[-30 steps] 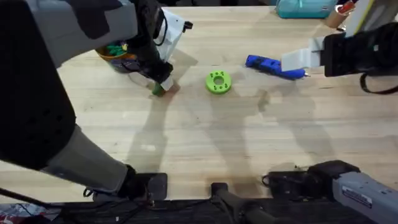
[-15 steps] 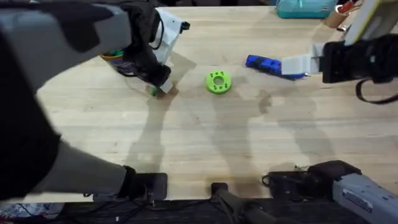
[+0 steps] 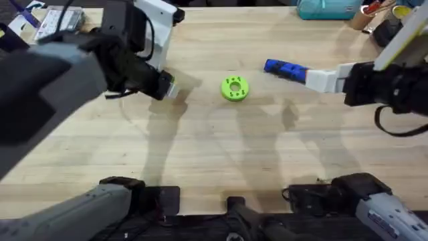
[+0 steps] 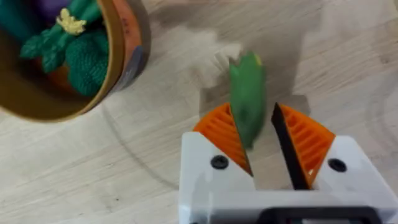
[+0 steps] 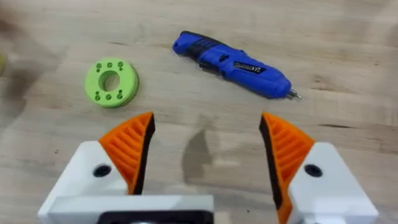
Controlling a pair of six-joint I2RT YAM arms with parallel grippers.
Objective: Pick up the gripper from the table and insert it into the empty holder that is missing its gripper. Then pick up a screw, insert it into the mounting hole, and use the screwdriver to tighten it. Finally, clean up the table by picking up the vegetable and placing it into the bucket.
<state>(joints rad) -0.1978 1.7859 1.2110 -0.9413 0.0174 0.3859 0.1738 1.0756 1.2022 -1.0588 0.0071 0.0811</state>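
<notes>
The left claw [image 4: 261, 146] has the green leaf toy [image 4: 247, 106] between its open orange pads, but a gap shows on one side, so the toy is not gripped. The orange tub [image 4: 127, 53] sits just beside the claw, already holding knitted vegetables. The leaf could slip out before reaching the rim. The right claw [image 5: 205, 152] hangs spread wide apart, the blue screwdriver [image 5: 233, 62] lying just ahead of it.
</notes>
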